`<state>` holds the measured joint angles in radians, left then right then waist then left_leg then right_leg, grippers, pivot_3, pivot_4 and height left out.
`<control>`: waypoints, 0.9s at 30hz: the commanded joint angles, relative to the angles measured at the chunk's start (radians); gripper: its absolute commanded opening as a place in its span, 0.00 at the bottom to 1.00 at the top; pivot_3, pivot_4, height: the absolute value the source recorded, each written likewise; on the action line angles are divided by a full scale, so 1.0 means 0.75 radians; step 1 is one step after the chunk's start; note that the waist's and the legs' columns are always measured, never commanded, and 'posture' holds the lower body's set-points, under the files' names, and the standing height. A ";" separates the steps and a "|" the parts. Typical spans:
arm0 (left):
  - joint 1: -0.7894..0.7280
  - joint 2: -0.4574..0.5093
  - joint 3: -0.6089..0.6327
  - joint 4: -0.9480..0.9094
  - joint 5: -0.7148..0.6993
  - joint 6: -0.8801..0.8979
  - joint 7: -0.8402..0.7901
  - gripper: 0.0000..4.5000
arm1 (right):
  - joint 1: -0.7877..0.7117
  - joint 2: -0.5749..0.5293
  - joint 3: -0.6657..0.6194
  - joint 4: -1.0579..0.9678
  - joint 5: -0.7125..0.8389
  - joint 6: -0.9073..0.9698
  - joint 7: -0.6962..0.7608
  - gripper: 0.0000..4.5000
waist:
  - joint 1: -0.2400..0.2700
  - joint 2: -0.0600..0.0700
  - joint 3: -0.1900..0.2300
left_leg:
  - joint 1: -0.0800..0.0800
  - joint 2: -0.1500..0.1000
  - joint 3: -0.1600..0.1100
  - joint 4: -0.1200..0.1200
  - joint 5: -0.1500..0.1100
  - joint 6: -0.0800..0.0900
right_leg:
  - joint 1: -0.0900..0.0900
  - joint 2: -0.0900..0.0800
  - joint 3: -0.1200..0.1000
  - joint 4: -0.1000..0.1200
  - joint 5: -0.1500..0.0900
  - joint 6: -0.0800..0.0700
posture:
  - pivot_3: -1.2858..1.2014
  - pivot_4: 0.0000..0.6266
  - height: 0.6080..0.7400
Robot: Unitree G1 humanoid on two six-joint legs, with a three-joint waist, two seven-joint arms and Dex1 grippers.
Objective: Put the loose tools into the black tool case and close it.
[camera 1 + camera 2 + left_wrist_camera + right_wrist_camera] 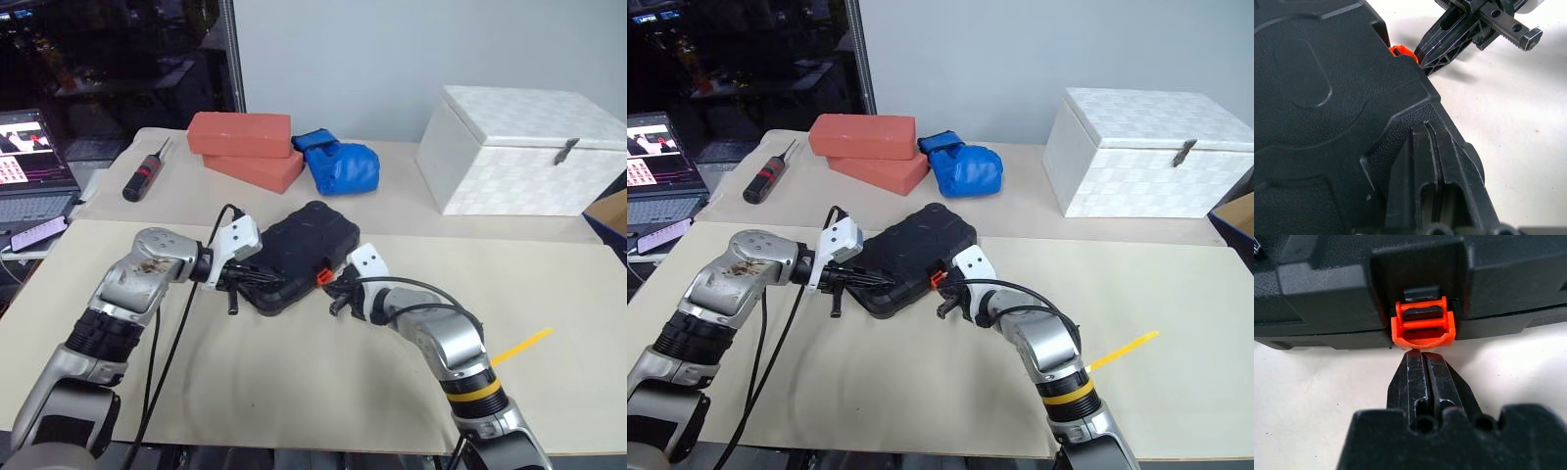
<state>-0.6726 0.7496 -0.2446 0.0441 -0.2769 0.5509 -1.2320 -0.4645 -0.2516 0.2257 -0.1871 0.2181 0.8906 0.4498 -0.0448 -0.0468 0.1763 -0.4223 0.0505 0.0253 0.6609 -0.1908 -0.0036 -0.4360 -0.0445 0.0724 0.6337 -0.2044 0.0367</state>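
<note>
One closed black tool case (294,250) — one orange latch (1423,328).

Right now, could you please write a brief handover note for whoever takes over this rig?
Left gripper: jaws shut, pressed on the left end of the black tool case, holding nothing.
Right gripper: jaws shut, tips at the orange latch, empty.
Case: lid down, lying on the table between the two grippers.
Done: the lid is closed, but a screwdriver lies loose on the table.
Left: the latch looks not yet snapped flat; press it home, then withdraw both arms.
The yellow stick near the right arm may need checking.
</note>
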 commanded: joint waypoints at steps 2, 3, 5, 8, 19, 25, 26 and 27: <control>0.040 -0.008 -0.045 0.003 0.039 0.035 0.007 0.00 | -0.047 0.023 -0.056 -0.094 0.030 -0.043 -0.006 0.01 | 0.000 0.000 0.000 | 0.000 0.000 0.000 0.000 0.000 0.000 | 0.000 0.000 0.000 0.000 0.000 0.000 | 0.52 0.24 1.00; 0.042 -0.009 -0.047 0.004 0.040 0.036 0.008 0.00 | -0.050 0.031 -0.065 -0.103 0.039 -0.036 -0.008 0.01 | -0.001 0.000 0.000 | 0.000 0.000 0.000 0.000 0.000 0.000 | 0.000 0.000 0.000 0.000 0.000 0.000 | 0.52 0.24 1.00; 0.046 -0.012 -0.051 0.008 0.044 0.034 0.011 0.00 | -0.053 0.051 -0.085 -0.119 0.060 -0.023 -0.013 0.01 | -0.001 0.000 0.000 | 0.000 0.000 0.000 0.000 0.000 0.000 | 0.000 0.000 0.000 0.000 0.000 0.000 | 0.52 0.24 1.00; 0.054 -0.018 -0.057 0.008 0.048 0.034 0.016 0.00 | -0.042 0.088 -0.123 -0.132 0.092 -0.013 -0.024 0.01 | -0.002 0.000 0.000 | 0.000 0.000 0.000 0.000 0.000 0.000 | -0.001 0.000 0.000 0.001 0.000 0.000 | 0.52 0.24 1.00; 0.068 -0.029 -0.063 0.009 0.057 0.036 0.034 0.00 | 0.080 0.048 -0.070 -0.104 0.045 0.019 -0.048 0.01 | -0.001 0.002 -0.001 | 0.001 0.001 0.000 0.000 0.000 0.000 | 0.000 0.001 0.000 0.001 0.000 -0.001 | 0.52 0.24 1.00; 0.070 -0.046 -0.060 0.019 0.055 0.067 0.059 0.00 | 0.075 0.104 -0.055 0.003 0.031 -0.023 -0.084 0.01 | 0.000 0.003 -0.003 | 0.001 0.001 0.000 0.000 0.000 0.000 | 0.001 0.001 0.000 0.000 -0.001 -0.002 | 0.52 0.24 1.00; 0.071 -0.047 -0.058 0.020 0.055 0.071 0.061 0.00 | 0.071 0.116 -0.056 0.017 0.028 -0.035 -0.089 0.01 | 0.000 0.003 -0.004 | 0.001 0.001 0.000 0.000 0.000 0.000 | 0.001 0.001 0.000 0.000 -0.001 -0.002 | 0.52 0.24 1.00; 0.073 -0.048 -0.058 0.022 0.056 0.073 0.063 0.00 | 0.068 0.130 -0.060 0.031 0.026 -0.052 -0.096 0.01 | -0.001 0.004 -0.004 | 0.003 0.001 0.000 0.000 0.000 0.000 | 0.003 0.001 0.000 0.000 -0.001 -0.003 | 0.52 0.24 1.00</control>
<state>-0.6529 0.7155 -0.2393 0.0334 -0.2718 0.5729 -1.1894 -0.4005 -0.1662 0.1849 -0.1698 0.2391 0.8851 0.3882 -0.0454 -0.0439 0.1733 -0.4198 0.0510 0.0251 0.6608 -0.1909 -0.0038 -0.4339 -0.0439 0.0725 0.6337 -0.2058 0.0340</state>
